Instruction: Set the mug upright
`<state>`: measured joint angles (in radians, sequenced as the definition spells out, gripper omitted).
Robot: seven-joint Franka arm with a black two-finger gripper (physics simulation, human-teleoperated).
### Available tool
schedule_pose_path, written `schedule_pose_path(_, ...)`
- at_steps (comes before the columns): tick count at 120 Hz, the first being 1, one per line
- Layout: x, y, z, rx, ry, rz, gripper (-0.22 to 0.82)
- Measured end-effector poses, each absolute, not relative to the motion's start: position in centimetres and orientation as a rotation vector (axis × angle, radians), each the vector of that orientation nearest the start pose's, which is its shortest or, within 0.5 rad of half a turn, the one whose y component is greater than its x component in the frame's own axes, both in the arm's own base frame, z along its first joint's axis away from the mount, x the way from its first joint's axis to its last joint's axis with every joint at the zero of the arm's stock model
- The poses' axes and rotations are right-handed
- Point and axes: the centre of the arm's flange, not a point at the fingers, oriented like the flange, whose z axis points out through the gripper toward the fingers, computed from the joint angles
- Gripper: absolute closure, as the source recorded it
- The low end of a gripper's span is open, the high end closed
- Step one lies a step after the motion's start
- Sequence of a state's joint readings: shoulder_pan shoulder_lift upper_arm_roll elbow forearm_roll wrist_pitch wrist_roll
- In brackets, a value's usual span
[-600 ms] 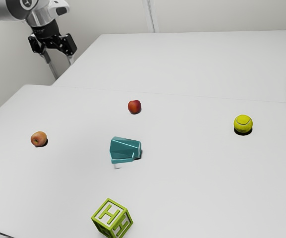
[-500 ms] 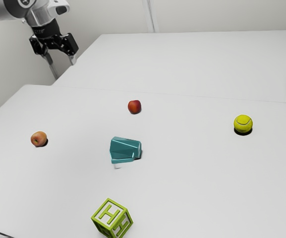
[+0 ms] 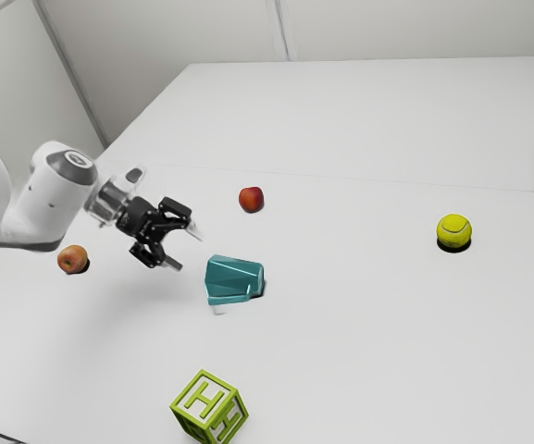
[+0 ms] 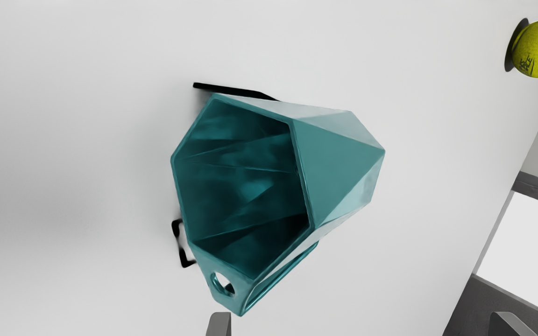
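So fingers (image 4: 220, 325) were spread wide, empty, presumably to straddle the teal mug (image 4: 334, 172), which lay sideways.

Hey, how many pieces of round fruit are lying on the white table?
2. A dark red, round fruit lies beyond the teal faceted mug from the exterior camera; an orange-red, round fruit lies toward the exterior view's left. The white arm may hide others.
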<state>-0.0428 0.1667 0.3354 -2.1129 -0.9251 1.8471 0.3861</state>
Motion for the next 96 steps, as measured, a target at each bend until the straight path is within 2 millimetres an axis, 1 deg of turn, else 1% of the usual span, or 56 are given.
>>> schedule_pose_path(22, 53.1, 10.6, 30.0, 2.182, 0.372, -0.001, 0.00)
schedule_pose_path(28, 52.8, 10.1, 28.9, 2.153, 0.341, 0.009, 0.00)
schedule_pose_path(42, 51.8, 9.2, 27.2, 2.107, 0.290, 0.043, 0.00)
schedule_pose_path(48, 51.7, 9.0, 27.0, 2.094, 0.269, 0.070, 0.00)
schedule_pose_path(63, 52.0, 8.8, 27.3, 2.049, 0.236, 0.161, 0.00)
schedule_pose_path(69, 51.9, 8.6, 27.1, 2.025, 0.240, 0.189, 0.00)
schedule_pose_path(80, 51.8, 7.8, 26.4, 1.988, 0.239, 0.225, 0.00)
schedule_pose_path(96, 51.9, 6.8, 26.0, 1.958, 0.218, 0.271, 0.00)
